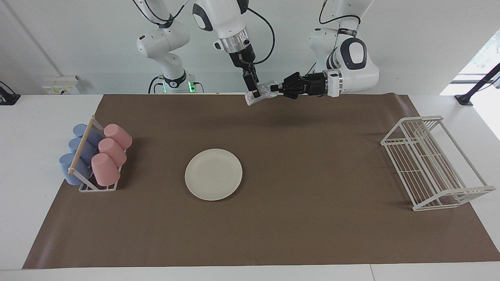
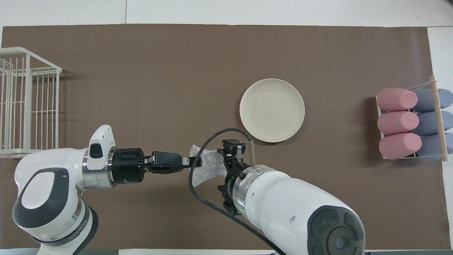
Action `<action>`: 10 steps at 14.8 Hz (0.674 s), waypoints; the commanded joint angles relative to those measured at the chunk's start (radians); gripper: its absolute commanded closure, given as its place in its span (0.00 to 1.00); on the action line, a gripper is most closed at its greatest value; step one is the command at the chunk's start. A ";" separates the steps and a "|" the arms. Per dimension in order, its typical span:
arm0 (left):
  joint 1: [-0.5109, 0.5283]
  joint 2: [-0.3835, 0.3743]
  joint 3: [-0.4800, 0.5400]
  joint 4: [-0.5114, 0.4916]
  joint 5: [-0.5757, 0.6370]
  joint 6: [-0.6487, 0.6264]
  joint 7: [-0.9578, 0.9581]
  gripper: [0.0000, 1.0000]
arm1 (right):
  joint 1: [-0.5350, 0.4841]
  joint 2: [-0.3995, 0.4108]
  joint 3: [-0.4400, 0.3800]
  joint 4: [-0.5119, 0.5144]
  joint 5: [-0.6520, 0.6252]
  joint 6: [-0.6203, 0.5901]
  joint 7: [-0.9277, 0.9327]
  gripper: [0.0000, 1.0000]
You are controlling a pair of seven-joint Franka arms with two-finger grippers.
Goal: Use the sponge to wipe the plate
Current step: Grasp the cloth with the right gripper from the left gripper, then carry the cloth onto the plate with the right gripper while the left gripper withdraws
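Item: speckled silvery-white sponge [image 1: 261, 93], pinched in the closed left gripper [image 1: 275, 88], aloft near the robots. Right gripper [image 1: 254, 93] at its other end; grip indeterminate. Handover advice: secure right hold before left releases, then carry to round cream-white plate [image 1: 213, 174].

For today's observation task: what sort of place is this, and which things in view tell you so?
Probably a robotics lab staged as a dishwashing corner: two arms by a bare white wall, a brown mat, a plate, a rack of cups and a wire rack.

Robotics lab: two arms [image 1: 234, 23], papered table [image 1: 273, 234].
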 commanded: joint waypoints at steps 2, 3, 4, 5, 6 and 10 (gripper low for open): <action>-0.017 -0.005 0.016 -0.016 -0.021 -0.007 0.022 1.00 | 0.012 -0.017 -0.002 -0.031 0.024 0.023 -0.077 0.69; -0.011 -0.005 0.016 -0.016 -0.021 -0.011 0.019 1.00 | 0.012 -0.017 -0.002 -0.031 0.024 0.024 -0.079 0.75; -0.008 -0.005 0.017 -0.016 -0.021 -0.013 0.019 1.00 | 0.012 -0.017 -0.002 -0.031 0.024 0.024 -0.080 0.99; -0.008 -0.005 0.017 -0.016 -0.021 -0.011 0.019 1.00 | 0.012 -0.013 -0.002 -0.028 0.024 0.024 -0.080 1.00; -0.008 -0.005 0.017 -0.016 -0.021 -0.010 0.019 1.00 | 0.012 -0.011 -0.002 -0.026 0.024 0.026 -0.080 1.00; -0.011 -0.005 0.016 -0.015 -0.012 -0.008 0.017 1.00 | 0.012 -0.011 -0.002 -0.022 0.024 0.024 -0.080 1.00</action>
